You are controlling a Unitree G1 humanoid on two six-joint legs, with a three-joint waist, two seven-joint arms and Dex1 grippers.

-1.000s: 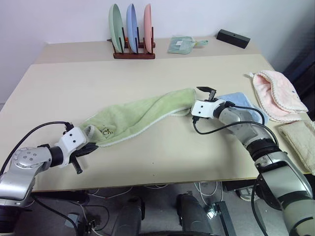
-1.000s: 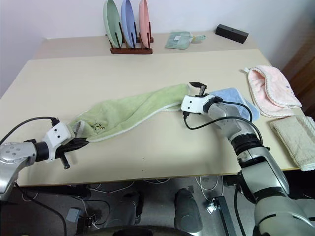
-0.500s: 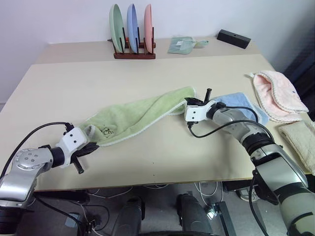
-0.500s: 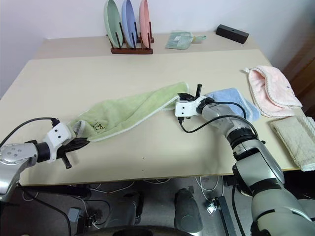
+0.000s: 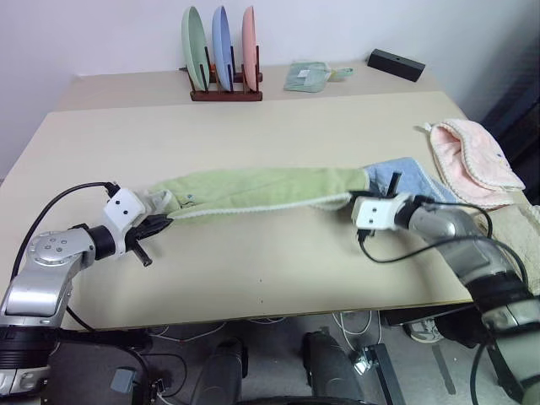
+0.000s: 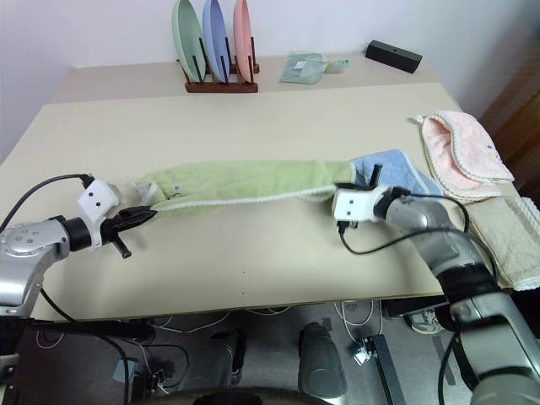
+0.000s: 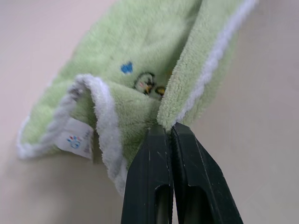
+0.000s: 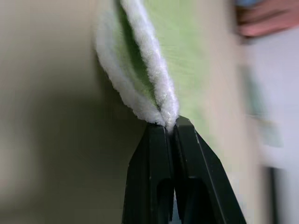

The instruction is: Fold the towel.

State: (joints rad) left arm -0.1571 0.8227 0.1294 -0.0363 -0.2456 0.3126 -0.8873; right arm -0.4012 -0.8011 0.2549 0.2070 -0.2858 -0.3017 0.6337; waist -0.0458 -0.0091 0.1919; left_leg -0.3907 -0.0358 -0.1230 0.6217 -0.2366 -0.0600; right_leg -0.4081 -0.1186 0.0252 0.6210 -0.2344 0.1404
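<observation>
End effectors [image 5: 163, 221] [image 5: 361, 196] at towel [image 5: 261, 187] ends

Towel [image 5: 261, 187]: fuzzy light green terry cloth, nubby white edging (small white fabric label at one corner). Table [image 5: 253, 126]: smooth matt beige top. Gripper fingers [image 7: 166, 186]: smooth black plastic, slight sheen. Plates [image 5: 221, 46]: smooth, semi-matt, in a dark wood rack [image 5: 225, 93]. Pink towel [image 5: 472, 152]: soft fleecy cloth.

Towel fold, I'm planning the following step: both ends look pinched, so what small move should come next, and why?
Probably lift both ends together and spread the towel flat. The left end effector and right end effector are each shut on an end, but it hangs stretched between them as a bunched strip, too narrow to fold neatly.
</observation>
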